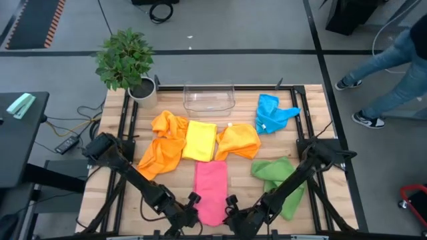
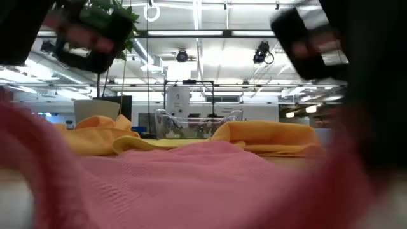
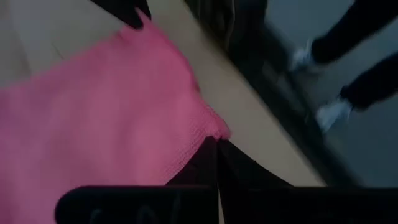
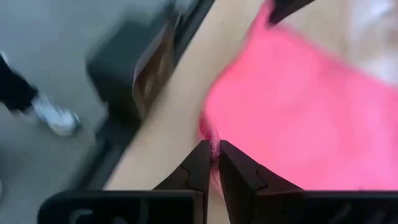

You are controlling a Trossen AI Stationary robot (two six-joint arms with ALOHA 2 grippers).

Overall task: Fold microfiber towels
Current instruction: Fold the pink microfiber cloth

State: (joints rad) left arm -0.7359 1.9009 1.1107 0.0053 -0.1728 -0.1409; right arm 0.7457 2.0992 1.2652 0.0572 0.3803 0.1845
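Note:
A pink towel (image 1: 211,183) lies flat near the table's front edge, between my two arms. My left gripper (image 1: 194,213) is shut on its near left corner, and my right gripper (image 1: 231,213) is shut on its near right corner. In the low view the pink towel (image 2: 191,178) fills the foreground and rises at both sides. Behind it lie two orange towels (image 1: 163,145) (image 1: 239,141) with a yellow towel (image 1: 200,140) between them. A green towel (image 1: 277,175) is at the right and a blue one (image 1: 272,112) at the far right. My left gripper pinches the pink towel's near left corner (image 3: 213,129) between its two fingertips, slanting down from the left side. The rest of the towel spreads away on the table. My right gripper pinches the near right corner (image 4: 215,147) between its fingertips, slanting down from the right side. A bit of cloth shows in the narrow gap, and the towel beyond lies on the table.
A clear plastic bin (image 1: 209,97) stands at the far middle and a potted plant (image 1: 127,63) at the far left corner. A person's legs (image 1: 383,67) pass beyond the table's right side. Bare wood shows on both sides of the pink towel.

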